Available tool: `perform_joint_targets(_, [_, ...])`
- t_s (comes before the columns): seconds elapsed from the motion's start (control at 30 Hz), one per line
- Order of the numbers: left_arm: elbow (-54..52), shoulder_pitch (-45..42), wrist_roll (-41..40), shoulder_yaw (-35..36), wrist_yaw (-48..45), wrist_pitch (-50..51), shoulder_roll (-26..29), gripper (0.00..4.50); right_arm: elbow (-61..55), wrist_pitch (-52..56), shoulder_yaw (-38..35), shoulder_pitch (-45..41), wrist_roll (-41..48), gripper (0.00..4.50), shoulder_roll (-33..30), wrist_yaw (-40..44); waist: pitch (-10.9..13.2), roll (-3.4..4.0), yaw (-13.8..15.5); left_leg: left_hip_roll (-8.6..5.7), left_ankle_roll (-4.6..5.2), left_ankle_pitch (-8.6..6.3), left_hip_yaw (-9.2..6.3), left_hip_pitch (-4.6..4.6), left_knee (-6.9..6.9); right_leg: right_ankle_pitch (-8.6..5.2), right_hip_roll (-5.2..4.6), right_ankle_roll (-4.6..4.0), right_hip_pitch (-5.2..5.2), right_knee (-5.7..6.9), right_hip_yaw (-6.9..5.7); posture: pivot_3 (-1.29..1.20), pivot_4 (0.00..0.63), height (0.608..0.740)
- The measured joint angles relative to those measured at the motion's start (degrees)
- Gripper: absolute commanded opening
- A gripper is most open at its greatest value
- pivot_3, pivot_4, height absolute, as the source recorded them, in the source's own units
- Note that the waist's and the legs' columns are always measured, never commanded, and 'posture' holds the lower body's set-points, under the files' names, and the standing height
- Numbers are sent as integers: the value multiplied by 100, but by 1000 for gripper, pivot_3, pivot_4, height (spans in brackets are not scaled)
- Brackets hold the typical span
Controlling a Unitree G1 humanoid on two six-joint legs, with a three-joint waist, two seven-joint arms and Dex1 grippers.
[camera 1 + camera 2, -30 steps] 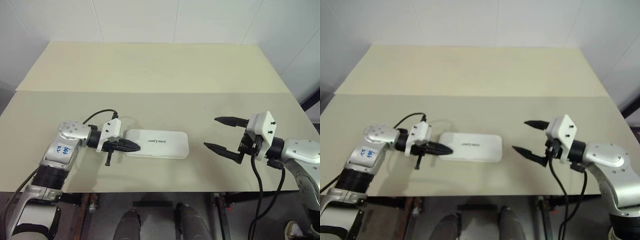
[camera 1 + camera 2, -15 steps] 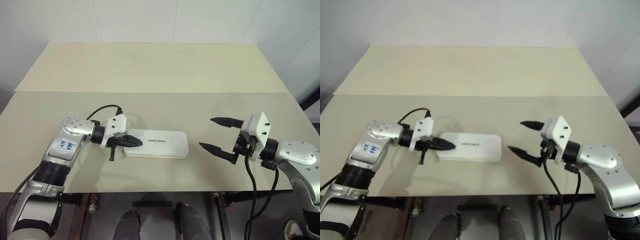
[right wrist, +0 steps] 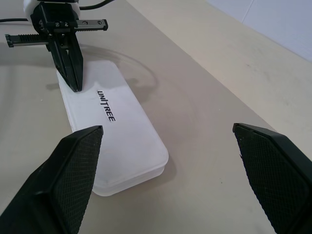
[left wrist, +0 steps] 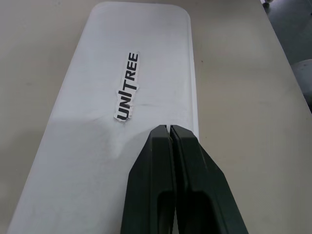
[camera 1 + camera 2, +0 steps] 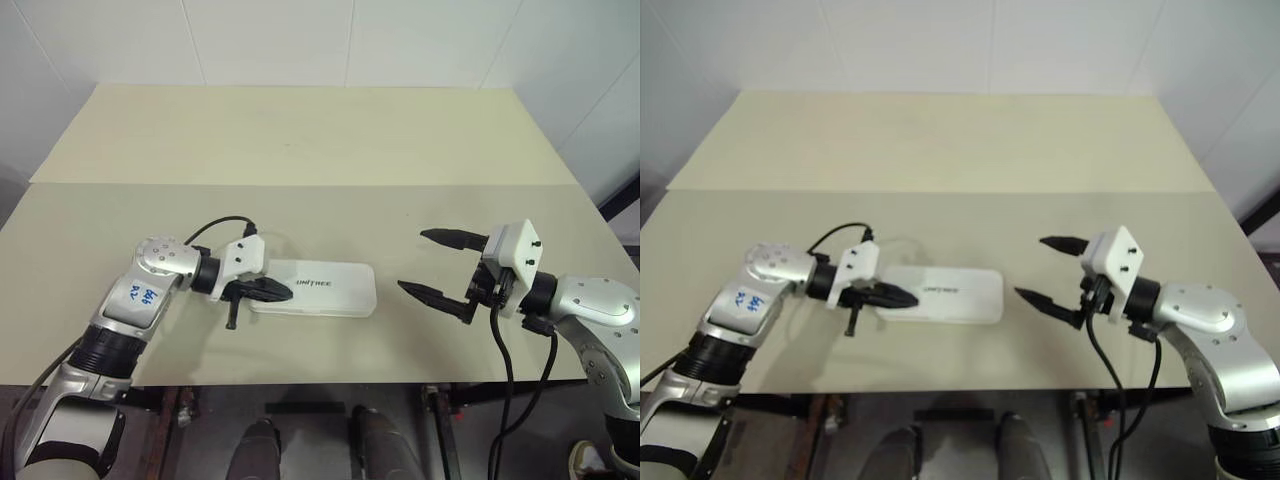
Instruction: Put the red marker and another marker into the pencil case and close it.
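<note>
The white pencil case (image 5: 335,288) with dark "UNITREE" lettering lies flat and closed on the table, between my two arms. My left gripper (image 5: 289,291) is shut, and its joined tips rest on the lid near the case's left end (image 4: 122,63). My right gripper (image 5: 411,260) hovers open to the right of the case, apart from it, with nothing between its fingers (image 3: 73,165). The right wrist view looks across the case (image 3: 126,141) to the left gripper (image 3: 75,87). The red marker and the other marker are out of view.
The beige table (image 5: 320,210) has a seam running across it, with a lighter board (image 5: 300,130) behind, up to the white wall. The front edge (image 5: 320,383) lies close below both grippers. A black cable (image 5: 215,228) loops over my left wrist.
My left arm has edged slightly rightward, its shut tips sliding a little further onto the lid. The case has stayed put and closed. The right gripper has barely shifted and stays open.
</note>
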Motion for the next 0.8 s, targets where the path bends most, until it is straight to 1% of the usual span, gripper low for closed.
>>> perform_joint_targets(0.27, [116, 216, 2, 162, 422, -364, -13, 22, -20, 7, 0, 0, 5, 4500, 0, -49, -1, 1, -14, 0, 3, 2, 0, 11, 10, 9, 0, -8, 13, -3, 0, 0, 150, 740])
perform_joint_targets(0.4, [433, 214, -79, 371, 618, -451, -215, 22, -22, 12, 0, 0, 22, 4500, 0, -51, -2, 2, -18, 0, 8, 6, 1, 6, 13, 27, 0, -13, 16, -22, 0, 0, 150, 740])
perform_joint_targets(0.57, [534, 212, -628, 762, 509, -318, -345, 22, -14, 97, 2, -63, 64, 4500, 0, -41, -1, 1, -21, 1, 8, 5, 1, -3, 1, 25, 0, -11, 7, -26, -1, 0, 150, 740])
perform_joint_targets(0.67, [426, 211, -1221, 1270, 380, -75, -331, 22, 46, 103, 5, -128, 63, 4500, 0, 18, -1, 1, -19, 1, 8, 5, 0, -5, -15, 24, 0, -11, -2, -22, -2, 0, 150, 740])
perform_joint_targets(0.77, [267, 206, -1626, 1713, 389, 132, -227, 595, 217, 88, 4, -140, 56, 4500, 0, 49, -1, 2, -10, 0, 8, 5, 0, -5, -23, 23, 0, -8, -3, -22, -2, 0, 150, 740])
perform_joint_targets(0.8, [264, 207, -1677, 1841, 415, 154, -173, 899, 260, 76, 4, -138, 53, 4500, 0, 63, -1, 1, -8, 0, 8, 5, 0, -4, -24, 23, 0, -8, -4, -22, -2, 0, 150, 740])
